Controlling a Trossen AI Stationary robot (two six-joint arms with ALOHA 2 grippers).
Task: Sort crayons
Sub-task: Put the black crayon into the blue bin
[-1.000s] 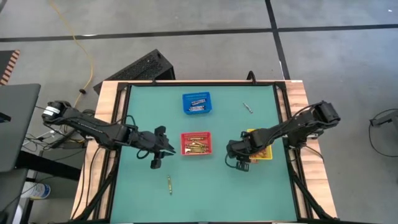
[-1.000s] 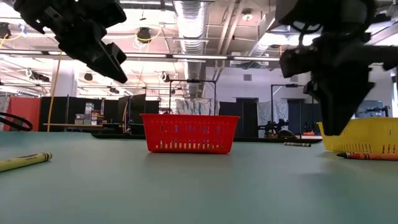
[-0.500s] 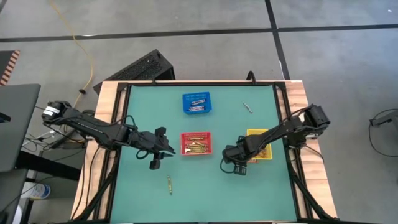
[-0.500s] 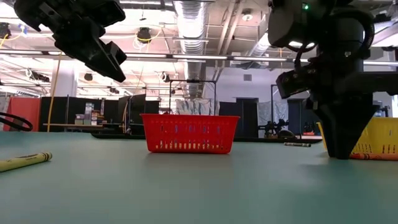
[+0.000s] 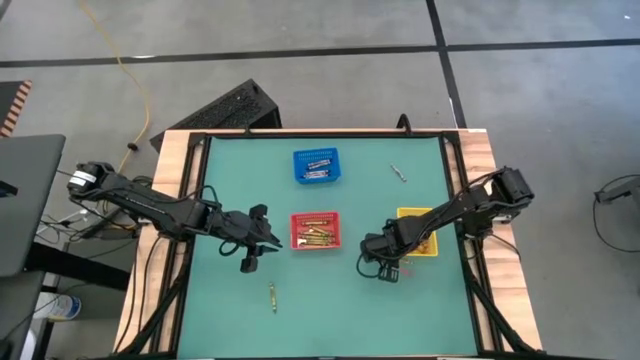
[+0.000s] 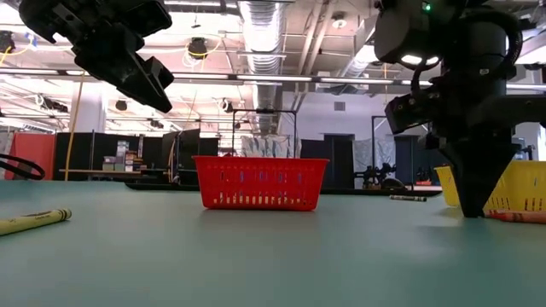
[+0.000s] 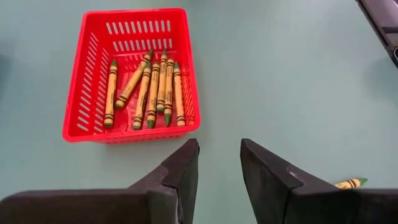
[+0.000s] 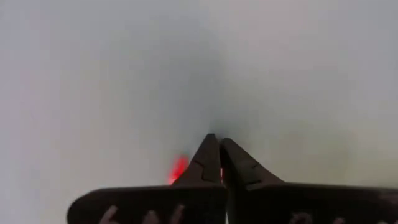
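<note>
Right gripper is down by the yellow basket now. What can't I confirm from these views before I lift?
- Right gripper: fingers together, but whether the red crayon sits between them is hidden by the fingers, right wrist view.
- Yellow basket: contents covered by the right arm, high view.
- Blue basket contents and the small stick near the far edge: too small to identify, high view.

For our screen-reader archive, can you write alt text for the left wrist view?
A red basket holding about eight yellowish crayons sits on a green table. The left gripper hangs above, fingers apart and empty. One loose crayon lies by a finger's edge.
</note>
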